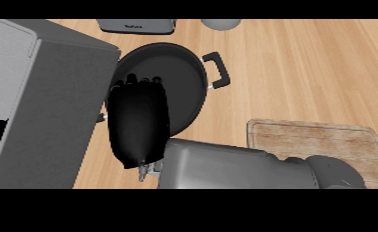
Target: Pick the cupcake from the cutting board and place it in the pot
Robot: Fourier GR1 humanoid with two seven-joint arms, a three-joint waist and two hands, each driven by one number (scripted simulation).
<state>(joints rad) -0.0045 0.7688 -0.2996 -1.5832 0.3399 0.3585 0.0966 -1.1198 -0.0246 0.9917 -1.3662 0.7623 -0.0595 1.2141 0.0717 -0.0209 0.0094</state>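
Note:
A black pot (177,76) with a side handle (218,69) stands on the wooden counter, left of centre. My right hand (138,121) hangs over the pot's near left part, back upward, with its fingers curled down. Its grey forearm (221,168) comes in from the lower right. No cupcake shows anywhere; whatever the hand holds is hidden beneath it. The wooden cutting board (317,136) lies at the lower right, bare where it shows, with its near edge hidden by the forearm. My left hand is out of sight.
A large grey block (44,101) fills the left side, next to the pot. A grey box-like object (136,25) and a round grey object (220,23) sit at the far edge. Bare wooden counter (303,71) stretches right of the pot.

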